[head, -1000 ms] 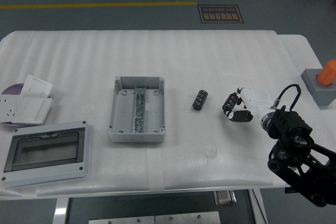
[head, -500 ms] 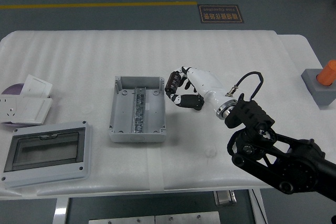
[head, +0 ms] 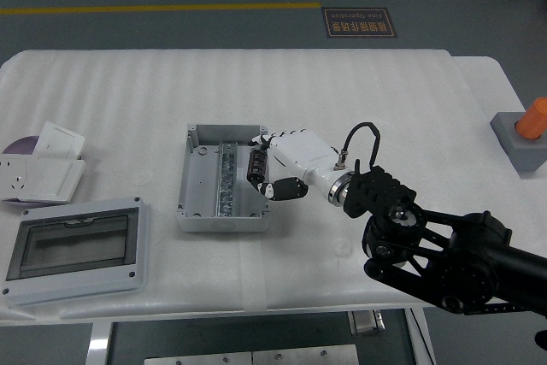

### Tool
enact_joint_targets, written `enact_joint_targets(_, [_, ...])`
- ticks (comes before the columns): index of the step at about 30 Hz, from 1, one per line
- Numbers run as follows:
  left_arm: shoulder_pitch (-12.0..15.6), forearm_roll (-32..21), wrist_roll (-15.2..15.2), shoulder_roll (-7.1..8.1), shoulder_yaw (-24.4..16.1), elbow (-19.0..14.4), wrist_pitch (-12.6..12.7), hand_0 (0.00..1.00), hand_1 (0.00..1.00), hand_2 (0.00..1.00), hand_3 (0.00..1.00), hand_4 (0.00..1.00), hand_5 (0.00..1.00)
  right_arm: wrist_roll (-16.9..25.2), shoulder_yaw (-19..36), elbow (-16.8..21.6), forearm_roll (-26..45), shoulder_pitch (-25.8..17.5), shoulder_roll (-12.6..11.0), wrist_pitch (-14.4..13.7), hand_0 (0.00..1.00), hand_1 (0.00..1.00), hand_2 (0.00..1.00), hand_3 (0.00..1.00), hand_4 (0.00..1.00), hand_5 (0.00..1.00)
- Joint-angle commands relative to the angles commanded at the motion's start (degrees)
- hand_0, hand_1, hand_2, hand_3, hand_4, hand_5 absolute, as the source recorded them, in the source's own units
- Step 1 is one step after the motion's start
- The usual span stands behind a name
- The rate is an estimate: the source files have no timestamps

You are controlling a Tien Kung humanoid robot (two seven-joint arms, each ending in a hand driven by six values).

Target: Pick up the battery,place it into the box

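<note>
My right hand (head: 275, 170) has its fingers curled around the battery (head: 254, 165), seemingly above the right wall of the box (head: 198, 203) mid-table, so it can drop inside.

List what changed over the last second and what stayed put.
The right hand carried the battery left, over the right side of the grey box. Box, lid and socket parts stayed put.
</note>
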Motion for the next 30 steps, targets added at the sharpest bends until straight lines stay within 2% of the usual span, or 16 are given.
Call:
enact_joint_targets(4, [0.0, 0.0, 0.0, 0.01, -0.1, 0.0, 0.0, 0.621, 0.647, 0.521, 0.558, 0.631, 0.368, 0.8, -0.9, -0.1, 0.8, 0.6, -0.1, -0.1, 0.812, 0.869, 0.963, 0.996, 0.676, 0.468])
enact_joint_targets(5, [0.0, 0.0, 0.0, 0.01, 0.0, 0.0, 0.0, 0.620, 0.641, 0.520, 0.557, 0.632, 0.369, 0.9, -1.1, -0.1, 1.0, 0.8, -0.1, -0.1, 0.846, 0.897, 0.987, 0.998, 0.723, 0.505])
enact_joint_targets(7, [0.0, 0.1, 0.0, 0.02, -0.1, 0.0, 0.0, 0.620, 0.641, 0.520, 0.557, 0.632, 0.369, 1.2, -1.1, -0.3, 1.3, 0.8, 0.0, -0.3, 0.846, 0.897, 0.987, 0.998, 0.723, 0.505])
enact_joint_targets(13, [0.0, 0.2, 0.0, -0.07, -0.2, 0.0, 0.1, 0.620, 0.642, 0.517, 0.553, 0.628, 0.371, 0.6, 2.3, -1.7, 0.6, -0.6, -0.6, -1.5, 0.862, 0.906, 0.993, 0.998, 0.742, 0.505])
enact_joint_targets(16, [0.0, 0.2, 0.0, -0.05, -0.2, 0.0, 0.1, 0.620, 0.642, 0.517, 0.553, 0.628, 0.371, -1.7, 4.4, -3.2, -0.2, -1.2, -2.2, 0.5, 0.862, 0.906, 0.993, 0.998, 0.742, 0.505])
enact_joint_targets(21, [-0.1, 0.3, 0.0, 0.03, -0.3, 0.0, 0.1, 0.620, 0.642, 0.515, 0.551, 0.620, 0.368, -5.4, 4.8, -5.9, 0.8, -1.1, -4.6, 5.4, 0.857, 0.906, 0.977, 0.998, 0.735, 0.503])
enact_joint_targets(25, [-0.2, 0.4, 0.0, 0.06, -0.5, 0.0, 0.1, 0.618, 0.641, 0.514, 0.551, 0.619, 0.370, -7.3, 3.5, -7.5, 2.3, -0.9, -5.1, 8.5, 0.858, 0.892, 0.955, 0.998, 0.762, 0.516])
enact_joint_targets(28, [-0.2, 0.4, 0.0, 0.04, -0.5, 0.0, 0.1, 0.618, 0.641, 0.514, 0.551, 0.619, 0.370, -7.9, 2.4, -8.3, 3.1, -0.7, -4.9, 9.4, 0.858, 0.892, 0.955, 0.998, 0.762, 0.516])
enact_joint_targets(29, [-0.2, 0.4, 0.0, 0.03, -0.5, 0.0, 0.2, 0.618, 0.640, 0.512, 0.551, 0.616, 0.367, -8.0, 2.0, -8.7, 3.3, -0.5, -4.8, 9.6, 0.861, 0.888, 0.957, 0.998, 0.822, 0.574])
enact_joint_targets(30, [-0.2, 0.5, 0.0, 0.03, -0.5, 0.0, 0.2, 0.618, 0.640, 0.512, 0.551, 0.616, 0.367, -8.0, 1.7, -9.1, 3.4, -0.4, -4.7, 9.7, 0.861, 0.888, 0.957, 0.998, 0.822, 0.574])
